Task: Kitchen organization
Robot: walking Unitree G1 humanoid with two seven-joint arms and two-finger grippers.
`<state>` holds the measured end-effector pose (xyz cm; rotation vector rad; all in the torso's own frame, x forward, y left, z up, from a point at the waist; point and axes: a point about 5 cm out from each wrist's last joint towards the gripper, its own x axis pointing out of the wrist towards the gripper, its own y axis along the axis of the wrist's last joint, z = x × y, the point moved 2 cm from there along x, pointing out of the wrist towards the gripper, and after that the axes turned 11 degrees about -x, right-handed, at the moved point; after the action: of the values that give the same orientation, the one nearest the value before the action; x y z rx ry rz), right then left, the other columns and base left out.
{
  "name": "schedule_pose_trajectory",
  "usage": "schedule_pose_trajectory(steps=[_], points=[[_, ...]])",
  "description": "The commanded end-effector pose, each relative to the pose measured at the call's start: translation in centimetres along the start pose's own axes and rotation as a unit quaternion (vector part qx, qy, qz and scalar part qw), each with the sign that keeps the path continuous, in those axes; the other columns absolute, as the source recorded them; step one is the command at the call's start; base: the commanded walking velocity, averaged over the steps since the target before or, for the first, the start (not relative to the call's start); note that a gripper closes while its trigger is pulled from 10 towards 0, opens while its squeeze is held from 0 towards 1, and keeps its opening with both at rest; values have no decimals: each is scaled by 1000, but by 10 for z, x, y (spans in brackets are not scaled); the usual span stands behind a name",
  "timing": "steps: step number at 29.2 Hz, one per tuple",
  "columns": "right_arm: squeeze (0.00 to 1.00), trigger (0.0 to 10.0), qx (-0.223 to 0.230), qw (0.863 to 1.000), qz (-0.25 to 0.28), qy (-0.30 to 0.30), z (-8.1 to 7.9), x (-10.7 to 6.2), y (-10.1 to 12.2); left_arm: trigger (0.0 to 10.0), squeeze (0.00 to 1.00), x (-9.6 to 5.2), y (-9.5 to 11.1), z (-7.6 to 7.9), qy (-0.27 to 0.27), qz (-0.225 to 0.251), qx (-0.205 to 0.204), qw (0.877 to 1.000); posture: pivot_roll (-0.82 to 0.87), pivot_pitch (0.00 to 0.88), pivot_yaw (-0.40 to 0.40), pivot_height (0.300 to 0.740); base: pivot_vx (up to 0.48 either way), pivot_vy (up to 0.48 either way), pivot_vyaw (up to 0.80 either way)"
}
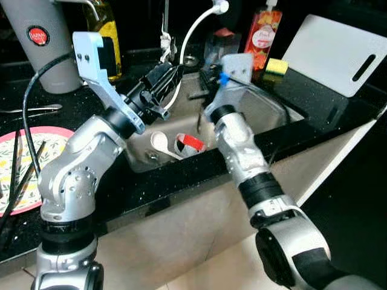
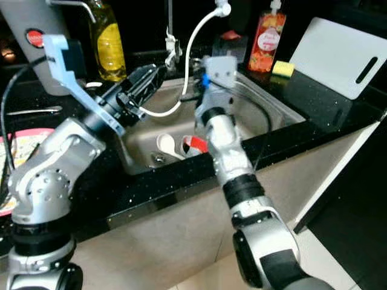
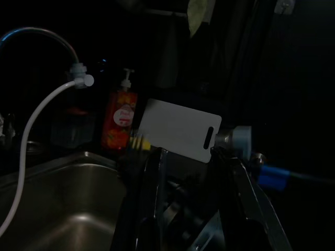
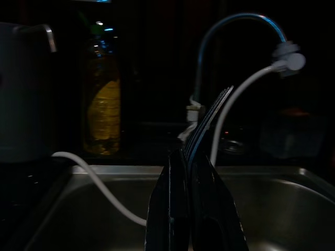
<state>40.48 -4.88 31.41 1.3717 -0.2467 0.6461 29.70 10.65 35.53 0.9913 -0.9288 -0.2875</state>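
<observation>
**Steel sink, both grippers above basin**

Stainless sink (image 1: 284,112) taken as landmark, set into black speckled counter (image 1: 181,175).

Right gripper (image 4: 194,157): over sink's middle, fingers pressed together on a dark fork (image 4: 209,117); tines stick up past fingertips, toward faucet (image 4: 235,26). Fork thus held clear above basin, not touching sink floor.

Left gripper (image 3: 183,172): over sink's left rim, fingers apart, nothing seen between them. Aimed across basin toward right side.

Inside sink, near drain: white spoon (image 1: 162,144) beside a red-white-black cup (image 1: 190,144) lying tipped. Both below and between the two grippers, apart from either.

White hose (image 1: 187,48) drooping from faucet tip down into basin, passing close by left gripper.

Behind sink: yellow oil bottle (image 2: 109,42) at left-back, red soap dispenser (image 1: 263,39) at right-back, yellow sponge (image 1: 277,66) just beside it.
Right of sink: white cutting board (image 1: 338,54) leaning on counter.
Left of sink: patterned plate (image 1: 24,163) with dark chopsticks (image 1: 15,175) across it; grey thermos (image 1: 42,42) behind.
</observation>
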Motion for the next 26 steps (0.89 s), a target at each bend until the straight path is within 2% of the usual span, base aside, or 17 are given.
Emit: schedule_pose_trajectory(steps=[1,3,7,8,10,15,19,23,26], points=[[1000,10000,-9,1000,16,13,-7,1,3,10000,0,-1,-1,4,-10,-2,-3,1000,-74,91,-49,740,0,0,0],[1000,10000,-8,1000,19,21,-11,1,2,10000,0,-2,-2,4,-10,-3,-3,1000,-74,91,-49,740,0,0,0],[1000,10000,-16,999,33,-6,-1,4,6,10000,0,-2,-3,5,-12,-6,-3,1000,-73,89,-49,740,0,0,0],[0,10000,-16,999,35,-7,0,4,6,10000,0,-2,-4,5,-13,-7,-2,1000,-77,89,-46,740,0,0,0],[0,10000,-17,999,37,-8,2,4,7,10000,0,-2,-4,5,-13,-7,-3,1000,-78,88,-45,740,0,0,0],[0,10000,-19,997,72,-33,24,6,23,10000,0,-1,-4,5,-12,-9,-2,1000,-80,95,-40,740,0,0,0],[0,10000,-12,995,89,-44,33,4,32,10000,0,-1,-2,2,-5,-8,1,1000,-81,97,-40,740,0,0,0],[0,10000,46,992,97,-67,48,-8,40,10000,0,-3,0,-9,36,-8,24,999,-80,103,-39,740,0,0,0],[0,10000,57,991,101,-73,52,-13,43,10000,0,-4,1,-13,49,-7,36,998,-81,107,-37,740,0,0,0]])
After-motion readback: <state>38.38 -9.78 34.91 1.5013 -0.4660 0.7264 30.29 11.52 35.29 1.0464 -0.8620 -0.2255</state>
